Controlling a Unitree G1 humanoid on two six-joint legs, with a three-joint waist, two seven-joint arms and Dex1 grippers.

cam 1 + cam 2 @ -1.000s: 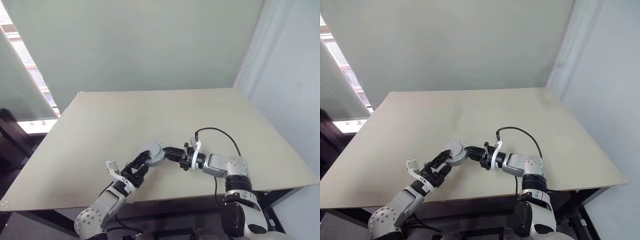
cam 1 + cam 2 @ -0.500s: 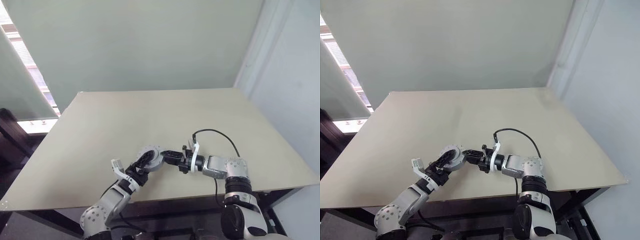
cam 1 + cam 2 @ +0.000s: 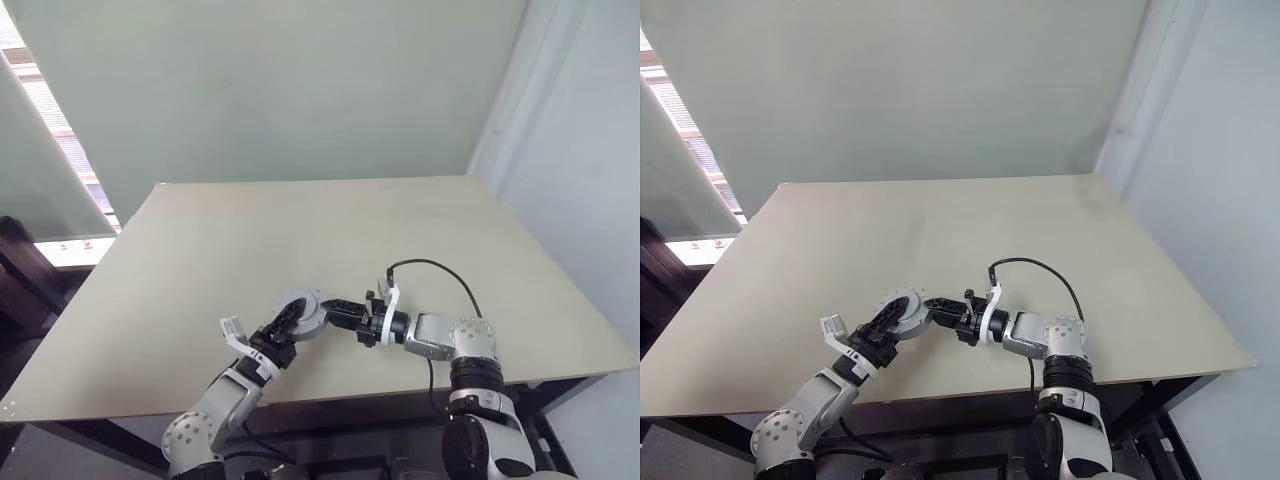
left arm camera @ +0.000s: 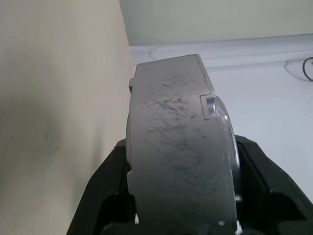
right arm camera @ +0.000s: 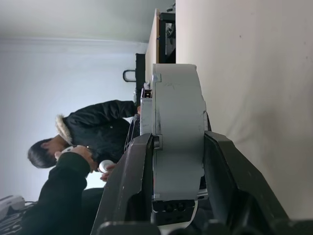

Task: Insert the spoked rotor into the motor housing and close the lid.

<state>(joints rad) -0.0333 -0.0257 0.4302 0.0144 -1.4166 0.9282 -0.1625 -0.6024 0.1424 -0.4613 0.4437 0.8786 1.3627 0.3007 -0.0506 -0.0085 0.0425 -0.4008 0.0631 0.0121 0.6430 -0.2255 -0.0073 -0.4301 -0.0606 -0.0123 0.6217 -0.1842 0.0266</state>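
Observation:
A thick round silver-grey motor housing [image 3: 303, 306] hangs just above the table near its front edge, held from two sides. Its upper face is silver with a darker ring; I cannot tell the lid apart from the body. My left gripper [image 3: 287, 322] reaches it from the near left, and its black fingers [image 4: 105, 196] press both flat sides of the housing [image 4: 181, 147]. My right gripper [image 3: 335, 307] comes in from the right, its fingers [image 5: 132, 186] clamped on the same housing [image 5: 178, 132]. The spoked rotor is hidden.
The beige table [image 3: 300, 230] stretches far back and to both sides. A black cable [image 3: 430, 268] loops over my right wrist. A person in a dark hooded jacket [image 5: 93, 132] stands beyond the table's end in the right wrist view.
My left gripper's fingers have closed in onto the housing. The right gripper has kept its hold and stayed in place.

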